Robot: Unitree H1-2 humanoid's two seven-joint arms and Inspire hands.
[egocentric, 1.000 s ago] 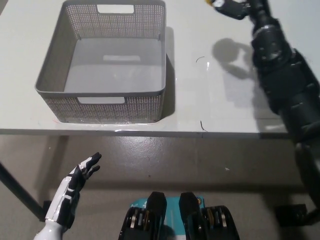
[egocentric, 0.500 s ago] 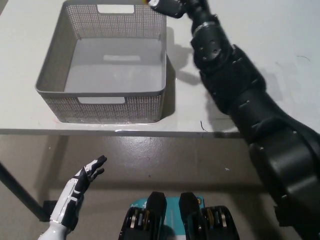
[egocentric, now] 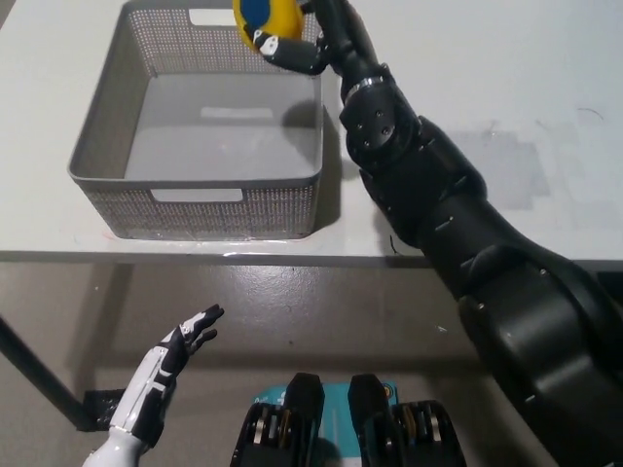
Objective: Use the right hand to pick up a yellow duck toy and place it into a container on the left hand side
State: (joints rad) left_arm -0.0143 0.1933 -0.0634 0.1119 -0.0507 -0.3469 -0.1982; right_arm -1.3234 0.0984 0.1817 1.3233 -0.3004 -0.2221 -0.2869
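Observation:
A yellow duck toy (egocentric: pixel 263 21) with a blue patch is held above the far right part of the grey mesh basket (egocentric: pixel 107 146). My black right hand (egocentric: pixel 297 44) is shut on the duck, its arm stretching from the bottom right across the table. The basket holds nothing that I can see. My white left hand (egocentric: pixel 175 360) rests open below the table's front edge, at the lower left.
The basket stands on a white table (egocentric: pixel 545 117), whose front edge runs across the picture's middle. Bare tabletop lies to the right of the basket. Below the edge is grey floor, with a dark table leg (egocentric: pixel 39 379) at the left.
My right arm has swung left from the table's far right, carrying the duck over the basket's far right corner. The left hand has shifted slightly down and right.

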